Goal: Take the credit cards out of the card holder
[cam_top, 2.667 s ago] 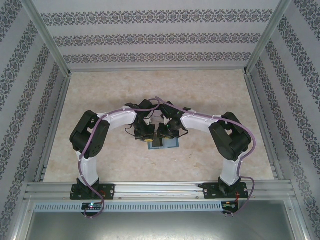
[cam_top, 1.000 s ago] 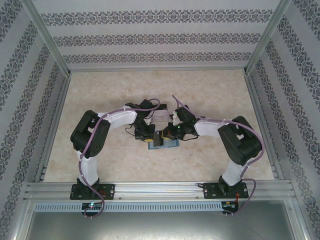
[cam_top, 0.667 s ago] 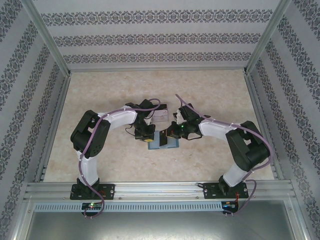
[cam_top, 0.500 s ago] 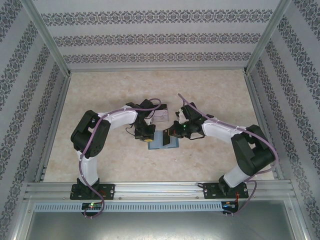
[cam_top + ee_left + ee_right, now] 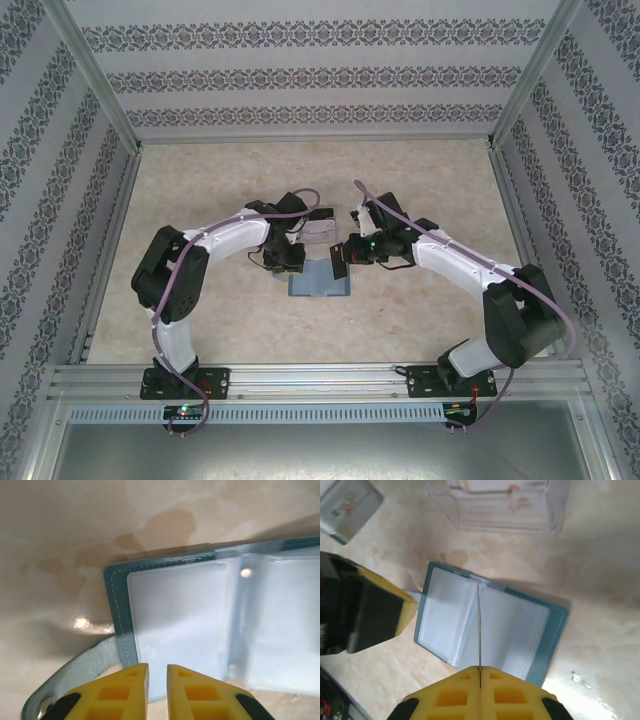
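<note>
The teal card holder (image 5: 320, 285) lies open on the table, its clear pockets facing up (image 5: 485, 627) (image 5: 200, 615). My right gripper (image 5: 480, 671) is shut on a thin dark credit card (image 5: 479, 625), seen edge-on, held upright above the holder's fold. From above, that card (image 5: 338, 263) hangs at my right gripper (image 5: 345, 256). A pale credit card (image 5: 347, 505) lies flat on the table to the left of the clear tray. My left gripper (image 5: 157, 672) hovers over the holder's left half, jaws slightly apart with nothing between them; it sits by the holder's left edge (image 5: 290, 262).
A clear plastic tray (image 5: 502, 502) (image 5: 322, 228) stands just behind the holder. The holder's strap with a snap (image 5: 75, 672) sticks out at its left side. Metal rails and patterned walls (image 5: 60, 200) enclose the table.
The right arm has swung its elbow outward to the right, carrying the dark card up off the holder. The left jaws have parted a little and eased back, so more of the holder shows.
</note>
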{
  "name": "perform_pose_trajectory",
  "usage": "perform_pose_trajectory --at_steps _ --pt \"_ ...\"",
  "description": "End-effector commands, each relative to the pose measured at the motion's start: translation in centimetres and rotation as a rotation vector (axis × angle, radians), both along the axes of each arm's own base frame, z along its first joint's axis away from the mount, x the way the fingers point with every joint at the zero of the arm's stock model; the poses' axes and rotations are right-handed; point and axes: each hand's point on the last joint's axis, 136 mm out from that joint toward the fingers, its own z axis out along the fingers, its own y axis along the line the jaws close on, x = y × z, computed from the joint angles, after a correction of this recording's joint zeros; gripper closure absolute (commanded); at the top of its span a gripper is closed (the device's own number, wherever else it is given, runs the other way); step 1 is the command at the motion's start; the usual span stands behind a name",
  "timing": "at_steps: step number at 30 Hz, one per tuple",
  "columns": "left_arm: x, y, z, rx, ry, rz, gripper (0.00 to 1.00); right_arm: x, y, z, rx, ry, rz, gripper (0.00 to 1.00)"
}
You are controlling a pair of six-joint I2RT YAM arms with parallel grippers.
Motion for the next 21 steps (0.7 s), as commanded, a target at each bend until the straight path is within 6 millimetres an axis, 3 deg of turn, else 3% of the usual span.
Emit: perform_pose_trajectory --at_steps 1,8,16,21 --pt "0.8 1.4 1.5 -0.002 -0.076 0.042 0.82 1.0 -0.4 1.4 -0.093 -0.134 0.147 1.0" --pt "1.0 3.9 1.1 -0.049 -0.088 0.133 0.81 1.9 0.5 2.6 -0.248 -0.309 0.552 1.0" --pt "1.0 6.5 0.3 -0.093 -0.102 0.236 0.79 5.0 0.8 3.0 -0.519 -0.466 0.92 1.0" --pt "0.8 7.7 0.2 -0.097 -0.108 0.274 0.77 6.9 1.8 3.5 -0.593 -0.494 1.053 1.0"
